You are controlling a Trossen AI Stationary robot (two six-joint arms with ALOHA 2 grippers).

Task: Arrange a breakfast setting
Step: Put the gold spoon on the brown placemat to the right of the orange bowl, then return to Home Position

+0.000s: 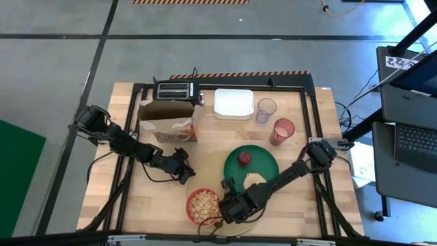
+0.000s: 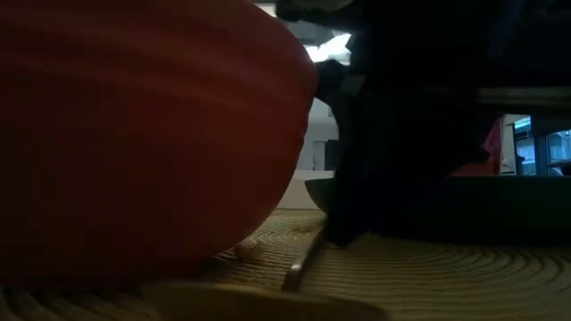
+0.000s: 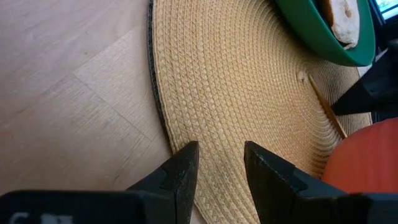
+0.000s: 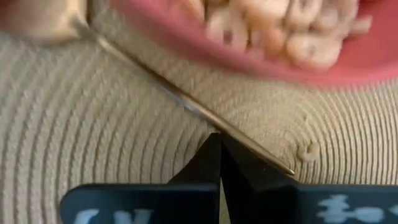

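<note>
The round tan mat (image 1: pixel 217 169) lies on the table's near middle. The green plate (image 1: pixel 263 158) sits on it with the red apple (image 1: pixel 244 158) and the bagel (image 1: pixel 257 180). The red bowl (image 1: pixel 203 205) of cereal (image 4: pixel 273 25) rests on the mat's near left part. My right gripper (image 4: pixel 219 138) is low over the mat beside the bowl, shut and empty by a thin metal spoon (image 4: pixel 155 81). My left gripper (image 3: pixel 219 155) is open and empty just above the mat's left edge (image 3: pixel 158 106). A translucent pink cup (image 1: pixel 282 131) stands to the far right of the plate. My right gripper has its two shut fingertips beside the spoon's handle (image 4: pixel 249 149), some way in from the handle's free end (image 4: pixel 291 171). The fingers come from above and end beside the handle. The spoon lies on the mat, its bowl end (image 4: pixel 43 18) low by the red bowl.
An open cereal box (image 1: pixel 167 121) stands at the far left, with the black toaster (image 1: pixel 174 90) and white tray (image 1: pixel 234 102) behind it along the far edge. A second clear cup (image 1: pixel 266 109) stands by the tray. Loose cereal pieces (image 4: pixel 306 150) lie on the mat.
</note>
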